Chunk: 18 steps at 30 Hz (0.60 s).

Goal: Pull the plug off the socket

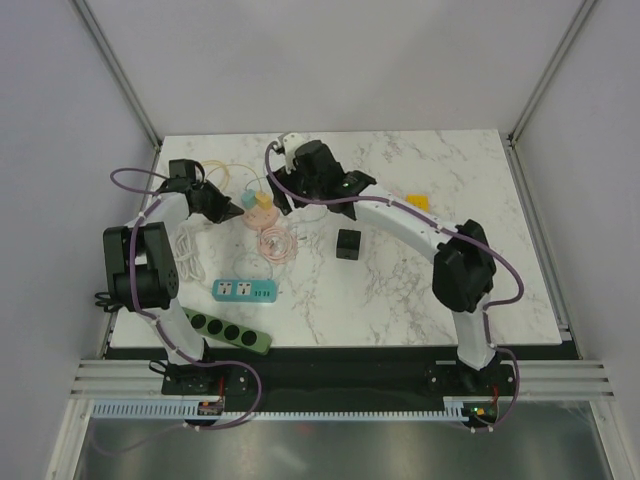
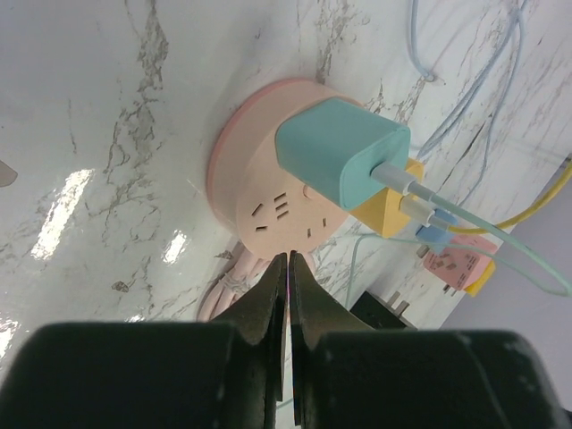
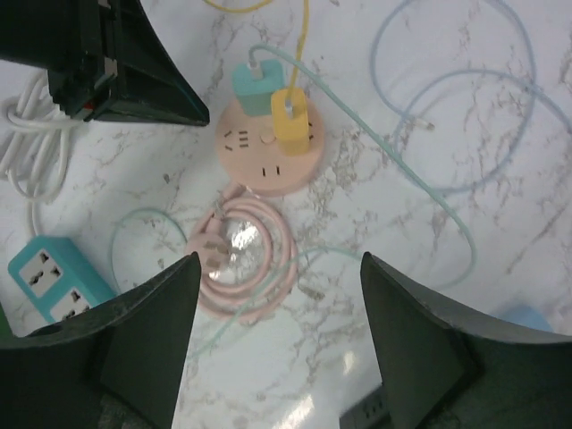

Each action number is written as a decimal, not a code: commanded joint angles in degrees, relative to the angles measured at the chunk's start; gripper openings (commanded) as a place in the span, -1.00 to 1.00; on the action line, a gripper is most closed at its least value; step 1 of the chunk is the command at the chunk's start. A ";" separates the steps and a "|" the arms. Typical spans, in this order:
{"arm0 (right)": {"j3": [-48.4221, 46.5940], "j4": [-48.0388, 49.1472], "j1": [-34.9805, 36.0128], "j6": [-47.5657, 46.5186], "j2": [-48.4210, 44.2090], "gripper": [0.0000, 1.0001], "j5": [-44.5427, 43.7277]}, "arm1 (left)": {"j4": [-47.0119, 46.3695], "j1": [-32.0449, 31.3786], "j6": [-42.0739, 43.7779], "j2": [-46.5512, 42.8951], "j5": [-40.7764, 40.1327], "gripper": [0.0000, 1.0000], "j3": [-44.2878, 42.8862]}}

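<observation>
1. Teal plug (image 2: pixel 340 156) is sitting in pink socket (image 2: pixel 255 192), beside yellow plug (image 3: pixel 290 118).
2. Left gripper (image 2: pixel 290 268) is hovering clenched, empty, near socket; right gripper (image 3: pixel 279 268) is hovering spread above.
3. Socket, if unpinned, may be lifting along with plug.

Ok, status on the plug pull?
Left end effector shut at the pink socket's edge. Right end effector open above it. Teal plug, yellow plug both seated. Loose cables nearby.
</observation>
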<state>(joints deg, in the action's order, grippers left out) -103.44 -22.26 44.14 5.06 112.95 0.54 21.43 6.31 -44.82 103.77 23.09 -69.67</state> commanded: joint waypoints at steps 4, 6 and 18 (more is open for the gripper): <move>-4.67 12.49 1.30 1.18 10.97 0.45 0.70 | -2.36 0.29 0.43 -0.93 2.75 -0.85 0.06; -5.37 14.61 1.74 0.13 12.90 0.40 -0.09 | -2.62 0.29 0.43 -0.93 2.92 -0.85 0.06; -13.72 16.37 1.92 -1.72 23.46 0.22 0.70 | -3.68 0.29 -0.62 -0.76 4.24 -0.85 0.94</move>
<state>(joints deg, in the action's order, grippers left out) -113.99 -9.23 45.91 4.27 134.85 0.25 19.57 6.31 -44.86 103.77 25.76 -68.95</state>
